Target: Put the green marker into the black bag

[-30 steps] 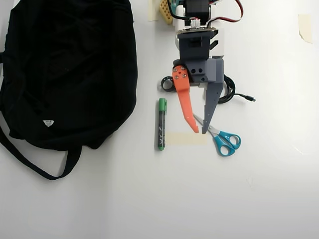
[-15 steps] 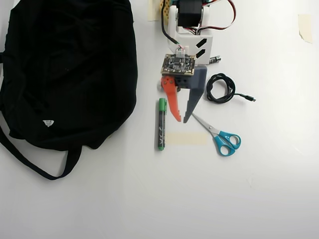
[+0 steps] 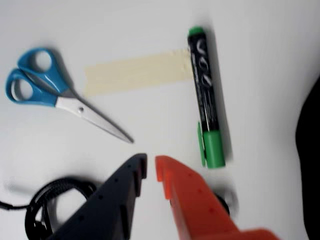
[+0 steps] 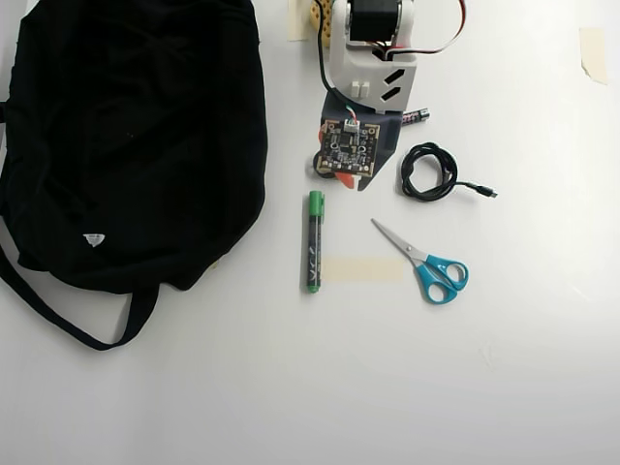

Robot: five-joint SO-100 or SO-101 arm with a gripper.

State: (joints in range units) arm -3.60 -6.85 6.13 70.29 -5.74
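Lying flat on the tabletop (image 4: 504, 387), the marker (image 3: 205, 97) looks light, rigid and smooth. Your end effector (image 3: 150, 169) hangs narrowly parted, holding nothing; pinch the barrel mid-length, since it may roll.

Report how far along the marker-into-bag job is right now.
Nothing is done yet: the green marker lies flat on the table beside a strip of tape, outside the black bag. In the wrist view the gripper hovers near the marker's capped end, jaws slightly apart and holding nothing. Left to do: grasp the marker, carry it across and drop it into the bag.
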